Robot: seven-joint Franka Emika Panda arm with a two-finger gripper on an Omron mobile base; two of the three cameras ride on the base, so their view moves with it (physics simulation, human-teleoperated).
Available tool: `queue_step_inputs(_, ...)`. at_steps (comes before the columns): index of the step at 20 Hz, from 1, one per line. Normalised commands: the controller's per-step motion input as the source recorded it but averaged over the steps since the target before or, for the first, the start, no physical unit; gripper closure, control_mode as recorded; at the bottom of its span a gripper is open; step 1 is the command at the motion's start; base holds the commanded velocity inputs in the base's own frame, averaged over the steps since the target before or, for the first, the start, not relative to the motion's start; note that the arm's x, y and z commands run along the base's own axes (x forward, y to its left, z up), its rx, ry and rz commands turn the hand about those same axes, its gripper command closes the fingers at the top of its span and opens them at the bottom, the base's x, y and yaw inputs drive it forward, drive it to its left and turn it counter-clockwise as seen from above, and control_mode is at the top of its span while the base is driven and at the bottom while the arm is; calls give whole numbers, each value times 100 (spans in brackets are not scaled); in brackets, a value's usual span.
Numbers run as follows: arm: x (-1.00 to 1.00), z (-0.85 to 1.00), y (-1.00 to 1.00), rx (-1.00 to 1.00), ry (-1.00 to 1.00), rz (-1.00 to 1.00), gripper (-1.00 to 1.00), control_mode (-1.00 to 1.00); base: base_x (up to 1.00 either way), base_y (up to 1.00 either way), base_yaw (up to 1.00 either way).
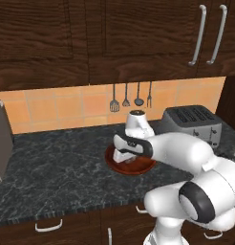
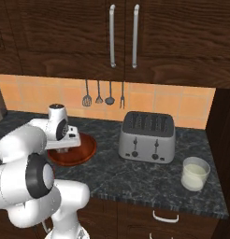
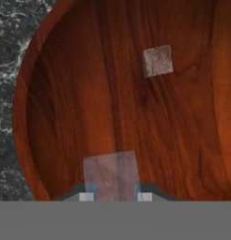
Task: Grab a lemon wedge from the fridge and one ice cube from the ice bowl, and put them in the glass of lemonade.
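An ice cube sits between the two finger tips of the gripper, its pale translucent block filling the gap, so the jaws are closed on it. It is held up above the floor of the ice bowl. A second ice cube rests apart from it on the bowl's reddish wooden floor, farther across.

The ice bowl stands on the dark speckled counter, to the left of the silver toaster. The arm reaches forward from the base and bends down at the wrist, so the hand points down into the bowl and covers much of it in the left base view; from the right base view the hand hangs over the bowl's near left part.

The glass of lemonade stands on the counter to the right of the toaster, near the front edge, well apart from the bowl. Kitchen utensils hang on the tiled backsplash behind, under dark wood cabinets.
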Motion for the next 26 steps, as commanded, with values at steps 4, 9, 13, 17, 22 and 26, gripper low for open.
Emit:
queue_step_inputs(4,-84,52,-44,8,-16,-16,100,-100,0,0,0)
queue_step_inputs(9,-60,68,-89,11,-6,-28,100,-100,0,0,0)
queue_step_inputs(13,-48,100,-95,4,0,-34,100,-100,0,0,0)
queue_step_inputs(17,-52,100,-97,-1,-6,-39,100,-100,0,0,0)
queue_step_inputs(22,-24,50,-78,-2,0,-40,100,-100,0,0,0)
queue_step_inputs(26,-31,21,-81,0,0,-42,100,-100,0,0,0)
